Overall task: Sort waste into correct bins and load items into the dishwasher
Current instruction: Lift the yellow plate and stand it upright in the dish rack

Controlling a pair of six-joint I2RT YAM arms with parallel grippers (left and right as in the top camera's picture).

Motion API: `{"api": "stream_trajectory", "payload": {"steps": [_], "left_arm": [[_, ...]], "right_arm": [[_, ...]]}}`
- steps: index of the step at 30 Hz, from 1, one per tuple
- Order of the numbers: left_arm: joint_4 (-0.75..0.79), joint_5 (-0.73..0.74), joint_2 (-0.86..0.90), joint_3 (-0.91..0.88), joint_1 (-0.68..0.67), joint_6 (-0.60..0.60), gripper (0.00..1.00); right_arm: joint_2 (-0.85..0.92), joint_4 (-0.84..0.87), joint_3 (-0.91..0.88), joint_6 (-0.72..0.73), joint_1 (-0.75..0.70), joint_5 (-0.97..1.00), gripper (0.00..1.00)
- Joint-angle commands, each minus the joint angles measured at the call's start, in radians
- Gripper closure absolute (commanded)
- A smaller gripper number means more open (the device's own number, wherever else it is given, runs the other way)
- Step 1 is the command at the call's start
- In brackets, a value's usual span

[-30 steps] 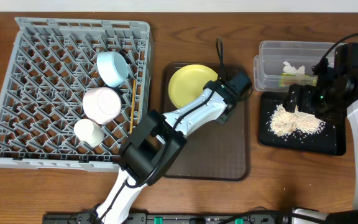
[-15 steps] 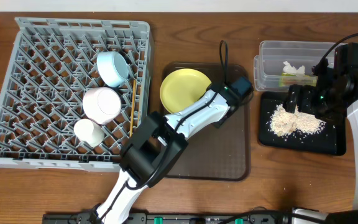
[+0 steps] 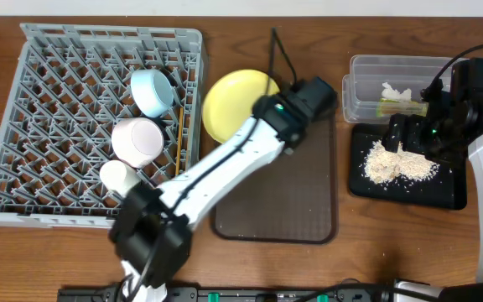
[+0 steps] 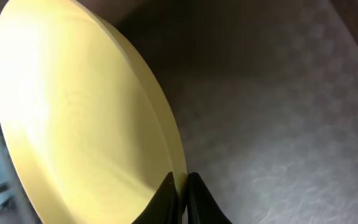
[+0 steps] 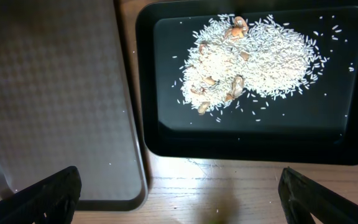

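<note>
My left gripper (image 3: 268, 111) is shut on the rim of the yellow plate (image 3: 229, 99) and holds it tilted above the brown tray's far left corner, beside the grey rack (image 3: 57, 50). The left wrist view shows the plate (image 4: 86, 124) pinched between the fingers (image 4: 184, 186). The rack holds the light blue bowl (image 3: 151, 91), pink bowl (image 3: 137, 138), white cup (image 3: 120, 176) and chopsticks (image 3: 177, 138). The clear tub (image 3: 367, 67) holds the tissue (image 3: 397, 91) and wrapper (image 3: 401, 106). Rice scraps (image 3: 397, 164) lie in the black tray (image 3: 409, 195). My right gripper (image 3: 402, 138) is open and empty over that tray (image 5: 247, 140).
The dark brown serving tray (image 3: 309, 201) lies between the rack and the bins, and its edge shows in the right wrist view (image 5: 55, 93). The left arm stretches diagonally over the tray's left side. A black cable (image 3: 282, 54) runs over the plate's right edge.
My left gripper has lifted the yellow plate off the brown tray and carried it left and back, toward the rack, tilting it. The right arm has not moved.
</note>
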Motion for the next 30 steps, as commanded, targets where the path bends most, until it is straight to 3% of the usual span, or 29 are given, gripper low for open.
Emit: {"api": "stream_trajectory", "payload": {"steps": [1, 12, 24, 30], "left_arm": [[-0.012, -0.015, -0.070, 0.022, 0.055, -0.010, 0.92], [-0.013, 0.383, -0.172, 0.022, 0.272, -0.015, 0.92], [0.000, 0.698, -0.172, 0.022, 0.500, -0.047, 0.92], [-0.005, 0.764, -0.172, 0.022, 0.612, -0.089, 0.92]], "right_arm": [[-0.011, -0.001, 0.010, 0.012, -0.005, 0.002, 0.01], [-0.011, -0.002, 0.010, 0.012, -0.005, 0.002, 0.01], [-0.011, -0.002, 0.010, 0.012, -0.005, 0.002, 0.01], [-0.011, -0.002, 0.010, 0.012, -0.005, 0.002, 0.01]]}}
